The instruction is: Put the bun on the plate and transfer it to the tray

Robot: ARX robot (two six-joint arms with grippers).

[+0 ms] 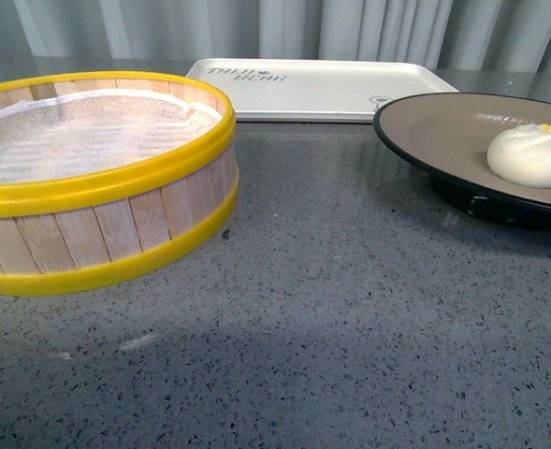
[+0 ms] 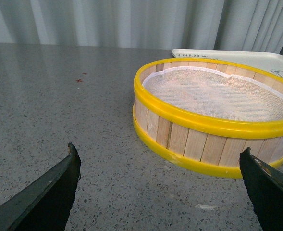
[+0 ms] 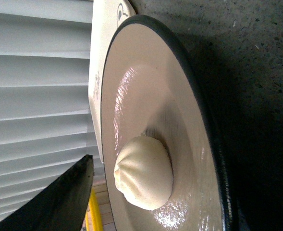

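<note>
The cream-white bun (image 1: 531, 155) sits on the beige plate (image 1: 443, 131) with its black rim, at the right of the front view. Behind the plate lies the white tray (image 1: 312, 89), flat on the table with nothing on it. Neither gripper shows in the front view. In the right wrist view the bun (image 3: 143, 178) rests on the plate (image 3: 179, 96), and one dark finger (image 3: 69, 202) of my open right gripper stands just beside the bun without touching it; the other finger is out of view. My left gripper (image 2: 159, 150) is open over bare table, short of the steamer basket.
A wooden steamer basket (image 1: 97, 178) with yellow rims and a white cloth liner stands at the left, also seen as the basket (image 2: 213, 115) close ahead of the left fingers. Grey speckled tabletop (image 1: 331, 309) spreads in front. Pale curtains hang behind.
</note>
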